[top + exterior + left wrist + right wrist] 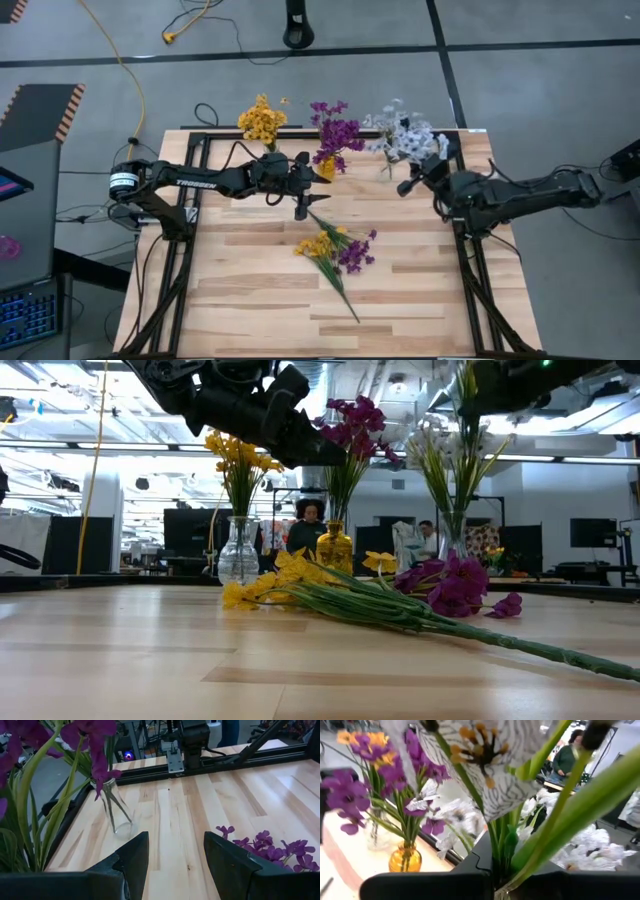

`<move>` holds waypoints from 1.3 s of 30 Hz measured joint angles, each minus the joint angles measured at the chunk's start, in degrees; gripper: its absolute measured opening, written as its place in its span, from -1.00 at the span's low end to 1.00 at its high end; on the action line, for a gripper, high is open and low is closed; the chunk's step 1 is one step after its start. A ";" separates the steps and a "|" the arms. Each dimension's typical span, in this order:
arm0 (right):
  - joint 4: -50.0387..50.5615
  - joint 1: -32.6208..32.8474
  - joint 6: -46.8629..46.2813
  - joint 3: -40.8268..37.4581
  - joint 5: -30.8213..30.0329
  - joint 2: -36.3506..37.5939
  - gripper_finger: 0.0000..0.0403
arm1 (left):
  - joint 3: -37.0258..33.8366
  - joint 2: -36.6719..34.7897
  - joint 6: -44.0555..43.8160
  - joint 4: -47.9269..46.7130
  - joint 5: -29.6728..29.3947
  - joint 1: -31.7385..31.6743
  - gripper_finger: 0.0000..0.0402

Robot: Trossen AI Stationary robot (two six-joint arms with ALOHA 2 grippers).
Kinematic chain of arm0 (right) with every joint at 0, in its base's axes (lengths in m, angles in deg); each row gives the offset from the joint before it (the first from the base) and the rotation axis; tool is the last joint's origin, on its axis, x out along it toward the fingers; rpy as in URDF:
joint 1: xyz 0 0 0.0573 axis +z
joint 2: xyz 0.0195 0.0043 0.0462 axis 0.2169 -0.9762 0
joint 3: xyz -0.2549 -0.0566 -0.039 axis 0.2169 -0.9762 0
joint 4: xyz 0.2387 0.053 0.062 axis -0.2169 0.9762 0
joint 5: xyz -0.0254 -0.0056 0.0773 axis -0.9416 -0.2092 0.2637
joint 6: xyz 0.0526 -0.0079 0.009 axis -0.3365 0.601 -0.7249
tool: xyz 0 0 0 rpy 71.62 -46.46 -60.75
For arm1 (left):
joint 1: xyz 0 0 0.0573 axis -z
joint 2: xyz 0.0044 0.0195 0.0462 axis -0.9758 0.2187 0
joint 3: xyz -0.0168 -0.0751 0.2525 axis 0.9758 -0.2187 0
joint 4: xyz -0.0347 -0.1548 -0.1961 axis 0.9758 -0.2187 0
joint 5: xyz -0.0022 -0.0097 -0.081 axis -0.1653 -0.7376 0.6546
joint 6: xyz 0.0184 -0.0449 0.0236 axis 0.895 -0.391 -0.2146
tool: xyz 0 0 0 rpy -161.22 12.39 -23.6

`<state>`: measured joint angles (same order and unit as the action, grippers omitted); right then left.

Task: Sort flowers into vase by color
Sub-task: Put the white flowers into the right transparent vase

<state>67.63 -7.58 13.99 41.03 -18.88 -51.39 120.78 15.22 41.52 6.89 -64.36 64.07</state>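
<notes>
Three vases stand along the table's far edge: yellow flowers [262,120] in clear glass, purple flowers [335,132] in an amber vase [405,859], and white flowers [405,138] in a clear vase [455,545]. A loose bunch of yellow and purple sprigs [335,250] lies flat mid-table, stems toward the near edge. My left gripper [303,205] is open above the table, between the amber vase and the bunch; purple blossoms [270,852] lie just beyond it. My right gripper [412,182] is up among the white flowers, shut on green stem. My right gripper [505,880] has a white flower's green stem [507,855] pinched between its two fingers, reaching in level from the table's right. The sprig stands about upright and its striped white blossom [485,755] rises above the fingers. Leaves hide how many stems are held.
Black frame rails run along the table's far edge [300,135] and both sides. The right arm's base [192,740] stands at the right edge. People and equipment show in the room behind [310,525]. Bare wood lies near the bunch toward the near edge [250,310].
</notes>
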 joint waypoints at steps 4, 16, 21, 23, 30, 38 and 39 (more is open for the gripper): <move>0.22 -1.30 -0.02 0.00 0.13 -2.45 -0.74 | 0.00 0.00 -0.20 -0.01 0.00 0.00 -0.11; 0.22 -4.43 0.02 0.00 0.26 -8.71 -0.72 | 0.00 0.00 -0.20 -0.02 -0.02 0.00 -0.11; 0.24 -5.69 0.04 0.00 0.23 -10.61 -0.72 | 0.00 0.00 -0.30 -0.02 -0.02 0.02 -0.11; 0.30 -6.24 0.07 0.00 0.24 -11.22 -0.72 | 0.00 0.00 -1.01 -0.02 -0.02 0.02 -0.11; 0.41 -7.77 1.25 0.02 0.20 -13.41 -0.72 | 0.00 0.00 -1.62 -0.21 -0.02 0.02 -0.11; 0.33 -7.74 2.58 0.02 0.09 -13.78 -0.71 | 0.00 0.00 -1.67 -0.41 -0.03 0.02 -0.11; 0.33 -7.74 2.58 0.02 0.04 -13.78 -0.70 | 0.00 0.00 -1.66 -0.42 -0.02 0.02 -0.11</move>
<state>67.96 -15.31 16.57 41.05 -18.84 -65.17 120.78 15.22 39.85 6.47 -64.38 64.09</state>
